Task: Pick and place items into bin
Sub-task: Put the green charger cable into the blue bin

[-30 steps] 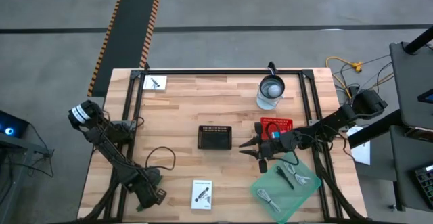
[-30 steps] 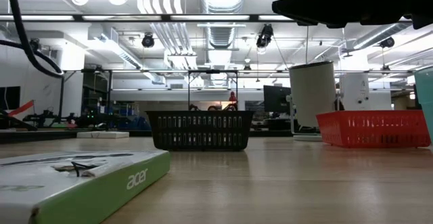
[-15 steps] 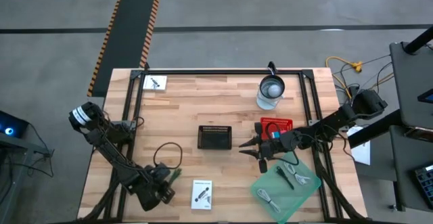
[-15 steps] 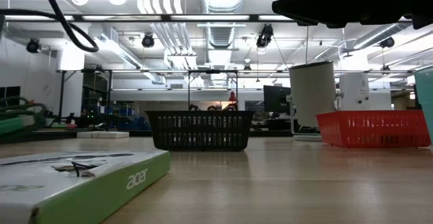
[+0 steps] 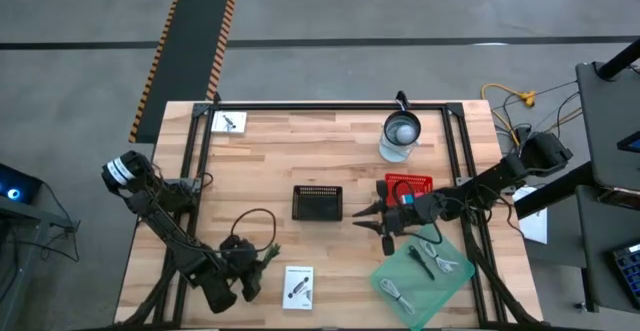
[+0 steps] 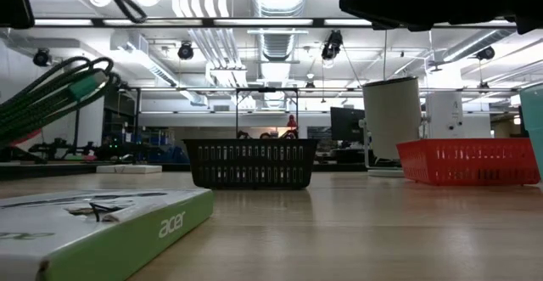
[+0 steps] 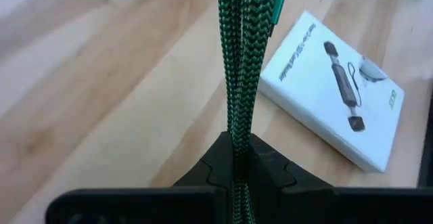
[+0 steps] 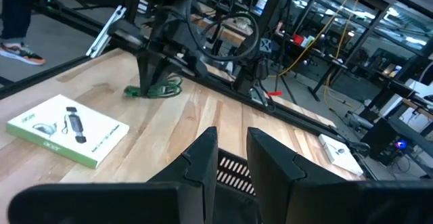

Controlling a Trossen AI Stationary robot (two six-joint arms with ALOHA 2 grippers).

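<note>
Left gripper [image 7: 236, 158] pinches a green braided cable [image 7: 238, 61] near the table's [image 5: 330, 156] front edge, beside a white box [image 5: 298, 285].

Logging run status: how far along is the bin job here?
Early. Done: nothing visible in the black bin from above. In hand: left gripper is shut on a green braided cable, near the table's front edge beside the white Acer box. Left: that box, the white card at the back corner, and cables on the green mat. Right gripper hovers between the black and red bins, holding nothing.
</note>
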